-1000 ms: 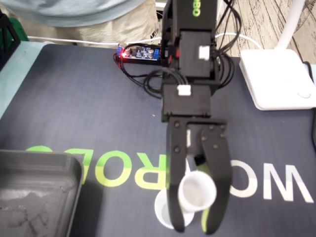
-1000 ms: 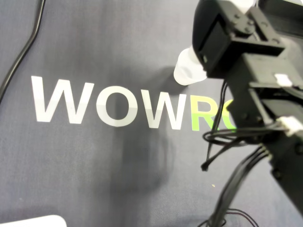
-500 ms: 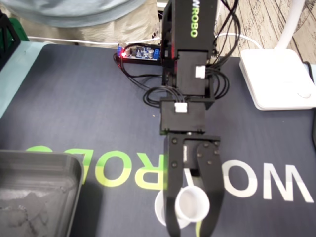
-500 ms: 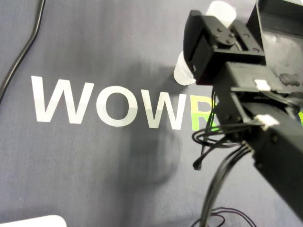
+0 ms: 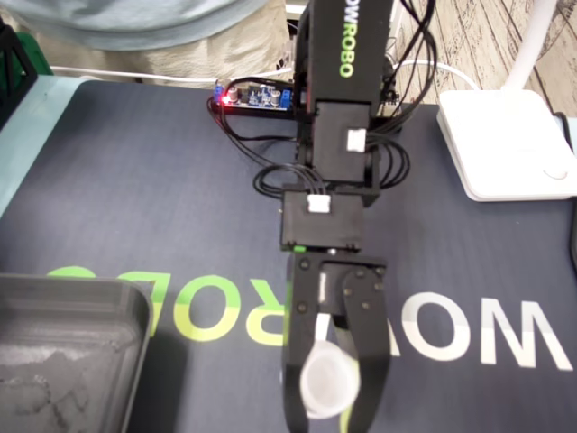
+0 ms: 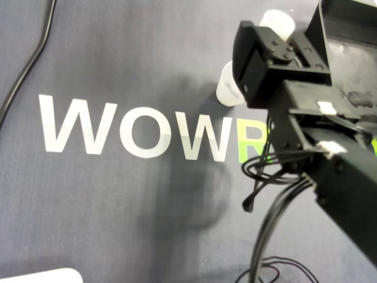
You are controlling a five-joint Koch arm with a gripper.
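In the fixed view my gripper (image 5: 331, 413) points down near the mat's front edge, shut on a small white cup (image 5: 329, 383) whose mouth faces the camera. The overhead view shows that same held cup (image 6: 278, 22) peeking out at the top, beyond the black gripper body. A second white cup (image 6: 227, 89) stands on the dark mat, just left of the gripper, above the letters "WOW". In the fixed view the gripper hides this second cup.
A grey tray (image 5: 72, 343) lies at the front left of the mat (image 5: 162, 198). At the back right sits a white lamp base (image 5: 505, 144), with a circuit board (image 5: 254, 95) behind the arm. A black cable (image 6: 29, 65) crosses the mat's corner.
The arm has swung a little to the left in the fixed view, carrying the held cup with it. The cup on the mat, visible there before, is now covered by the gripper.
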